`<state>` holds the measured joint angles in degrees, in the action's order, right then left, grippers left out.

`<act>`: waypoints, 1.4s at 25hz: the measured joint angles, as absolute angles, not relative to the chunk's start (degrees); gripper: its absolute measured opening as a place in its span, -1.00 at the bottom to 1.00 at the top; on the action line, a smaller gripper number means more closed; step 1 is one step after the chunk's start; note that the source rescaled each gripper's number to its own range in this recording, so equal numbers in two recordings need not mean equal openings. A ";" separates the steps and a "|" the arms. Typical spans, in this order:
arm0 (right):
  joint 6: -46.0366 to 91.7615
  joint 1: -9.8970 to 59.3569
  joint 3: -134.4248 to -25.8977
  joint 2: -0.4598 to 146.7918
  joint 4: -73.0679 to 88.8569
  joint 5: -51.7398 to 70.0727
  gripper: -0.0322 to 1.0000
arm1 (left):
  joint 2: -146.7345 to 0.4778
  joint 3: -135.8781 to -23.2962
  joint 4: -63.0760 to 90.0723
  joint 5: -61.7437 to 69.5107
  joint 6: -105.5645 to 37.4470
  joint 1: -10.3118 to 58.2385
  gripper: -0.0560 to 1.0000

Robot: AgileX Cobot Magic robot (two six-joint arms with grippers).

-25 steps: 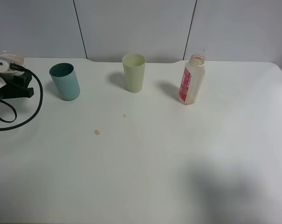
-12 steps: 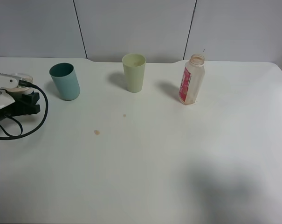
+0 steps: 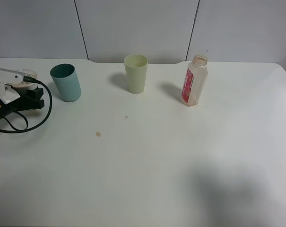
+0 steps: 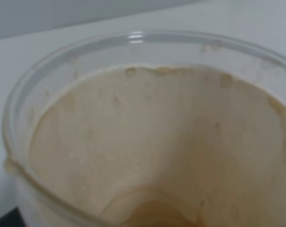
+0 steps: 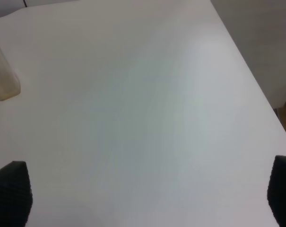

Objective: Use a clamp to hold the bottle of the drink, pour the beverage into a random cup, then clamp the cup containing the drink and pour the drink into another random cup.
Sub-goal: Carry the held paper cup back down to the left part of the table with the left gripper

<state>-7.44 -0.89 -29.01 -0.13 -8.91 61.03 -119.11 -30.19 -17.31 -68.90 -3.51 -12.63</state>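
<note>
Teal cup (image 3: 65, 82) beside pale green cup (image 3: 136, 73)

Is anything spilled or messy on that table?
Yes: a small brown spot and a fainter speck mark the white table in front of the teal cup and pale green cup. Both cups and the bottle stand upright.

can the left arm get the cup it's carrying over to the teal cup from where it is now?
Probably yes. The left pincer, shut on the clear-rimmed cup, sits just left of the teal cup with only bare table between them. The pale green cup and bottle stand further right, out of the way.
</note>
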 joint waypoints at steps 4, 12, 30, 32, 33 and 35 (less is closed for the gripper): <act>-7.44 -0.89 -29.01 -0.13 -8.91 61.03 1.00 | -120.11 -33.41 -17.31 -68.90 -1.81 -12.63 -0.89; -7.44 -0.89 -29.01 -0.13 -8.91 61.03 1.00 | -124.10 -39.70 -17.48 -68.90 1.71 -12.93 -0.89; -7.44 -0.89 -29.01 -0.13 -8.91 61.03 1.00 | -128.87 -45.88 -17.78 -68.94 9.16 -12.93 -0.89; -7.44 -0.89 -29.01 -0.13 -8.91 61.03 1.00 | -129.48 -45.92 -17.78 -69.75 9.16 -12.93 -0.89; -7.44 -0.89 -29.01 -0.13 -8.91 61.03 1.00 | -129.69 -45.92 -17.78 -69.87 9.16 -12.93 -0.89; -7.44 -0.89 -29.01 -0.13 -8.91 61.03 1.00 | -130.08 -45.94 -17.78 -70.66 9.16 -12.93 -0.89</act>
